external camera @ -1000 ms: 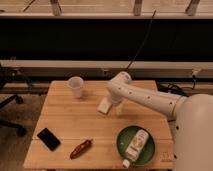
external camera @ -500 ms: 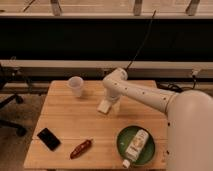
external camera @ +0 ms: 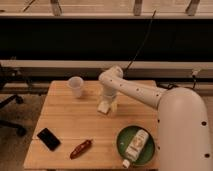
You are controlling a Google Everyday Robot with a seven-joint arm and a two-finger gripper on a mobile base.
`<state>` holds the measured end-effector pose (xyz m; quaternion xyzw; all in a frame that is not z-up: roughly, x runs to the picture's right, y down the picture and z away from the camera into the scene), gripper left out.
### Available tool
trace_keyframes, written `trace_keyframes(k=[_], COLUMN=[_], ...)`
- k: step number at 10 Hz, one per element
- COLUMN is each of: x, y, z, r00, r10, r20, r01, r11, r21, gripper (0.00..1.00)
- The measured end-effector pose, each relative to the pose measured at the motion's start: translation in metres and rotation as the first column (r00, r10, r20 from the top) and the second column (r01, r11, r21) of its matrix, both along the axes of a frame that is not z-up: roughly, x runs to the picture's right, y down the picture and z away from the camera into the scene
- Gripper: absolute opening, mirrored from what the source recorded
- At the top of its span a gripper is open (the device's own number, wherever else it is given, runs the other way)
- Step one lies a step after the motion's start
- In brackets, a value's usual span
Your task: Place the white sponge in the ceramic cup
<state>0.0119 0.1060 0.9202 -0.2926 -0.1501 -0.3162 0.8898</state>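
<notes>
Your gripper [external camera: 108, 99] sits low, right on the sponge [external camera: 104, 107], so you can grab it | not gripping yet | sponge mid-table [external camera: 65, 120] | cup [external camera: 75, 86] near, open side up, ready.

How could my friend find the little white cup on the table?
Start at the wooden table and look toward its far left corner. The ceramic cup stands there alone, with the claw off to its right, down at the white sponge. It is plain white and wider at the top, not a flat block like the sponge.
</notes>
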Motion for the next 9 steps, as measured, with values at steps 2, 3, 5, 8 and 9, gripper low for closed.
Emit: trace_keyframes(k=[2,3,5,8,9], x=[-0.0036,-0.0064,-0.0108,-0.0104,-0.0099], y=[0.0049,0.0077,0.0103,0.0083,0.0045], z=[0.0038,0.006,0.0074,0.0041,0.0005], r00=[1.0,0.999,0.999,0.998,0.998], r10=[-0.017,-0.026,-0.041,-0.048,-0.049], r20=[0.011,0.021,0.034,0.039,0.04], r01=[0.017,0.027,0.043,0.05,0.05], r11=[0.9996,0.9989,0.9975,0.9974,0.9979], r21=[-0.025,-0.039,-0.057,-0.051,-0.042], gripper=[0.79,0.7,0.51,0.2,0.11])
